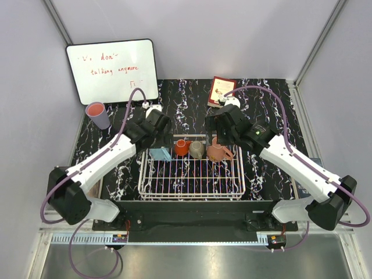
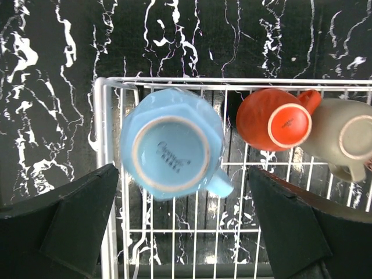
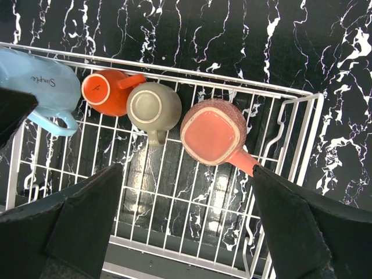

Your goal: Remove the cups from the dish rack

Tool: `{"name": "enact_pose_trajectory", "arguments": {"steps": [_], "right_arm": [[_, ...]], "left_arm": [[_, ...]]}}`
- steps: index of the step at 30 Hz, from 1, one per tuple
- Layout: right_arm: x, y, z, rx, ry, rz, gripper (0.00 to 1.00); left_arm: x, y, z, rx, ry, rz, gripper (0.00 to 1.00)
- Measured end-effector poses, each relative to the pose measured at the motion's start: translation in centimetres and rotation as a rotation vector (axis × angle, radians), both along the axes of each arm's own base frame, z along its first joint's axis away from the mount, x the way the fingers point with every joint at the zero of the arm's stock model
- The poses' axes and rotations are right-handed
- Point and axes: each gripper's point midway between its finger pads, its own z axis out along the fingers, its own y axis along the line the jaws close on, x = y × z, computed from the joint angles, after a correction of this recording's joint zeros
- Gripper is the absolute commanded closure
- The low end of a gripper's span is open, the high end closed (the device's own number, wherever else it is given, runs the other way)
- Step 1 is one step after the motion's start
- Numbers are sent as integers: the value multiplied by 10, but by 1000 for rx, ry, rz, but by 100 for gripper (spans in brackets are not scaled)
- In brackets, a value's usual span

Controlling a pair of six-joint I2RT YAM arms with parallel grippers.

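The white wire dish rack (image 1: 190, 196) sits mid-table. Along its far side, upside down, stand a light blue mug (image 1: 158, 153), an orange-red mug (image 1: 182, 147), a grey-olive mug (image 1: 197, 149) and a salmon-pink mug (image 1: 218, 152). A lavender tumbler (image 1: 97, 115) with a pink rim stands on the table at far left. My left gripper (image 2: 183, 195) is open above the rack (image 2: 232, 81), just near of the blue mug (image 2: 171, 145). My right gripper (image 3: 187, 180) is open above the rack (image 3: 302, 139), just near of the salmon-pink mug (image 3: 212, 131).
A whiteboard (image 1: 112, 71) with red writing leans at the back left. A red-and-white card (image 1: 221, 91) lies at the back centre. Grey walls close in both sides.
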Motion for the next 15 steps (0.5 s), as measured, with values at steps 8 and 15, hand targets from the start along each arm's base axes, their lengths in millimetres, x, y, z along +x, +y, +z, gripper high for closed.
{"name": "enact_pose_trajectory", "arguments": {"steps": [8,15], "right_arm": [[-2,-2,-6,-11,11,0,0],[-2,-2,-6,-17,10,6,0]], "left_arm": [[9,-7,-28,36,56,6,1],[14,-12,-33,25,57,12,3]]}}
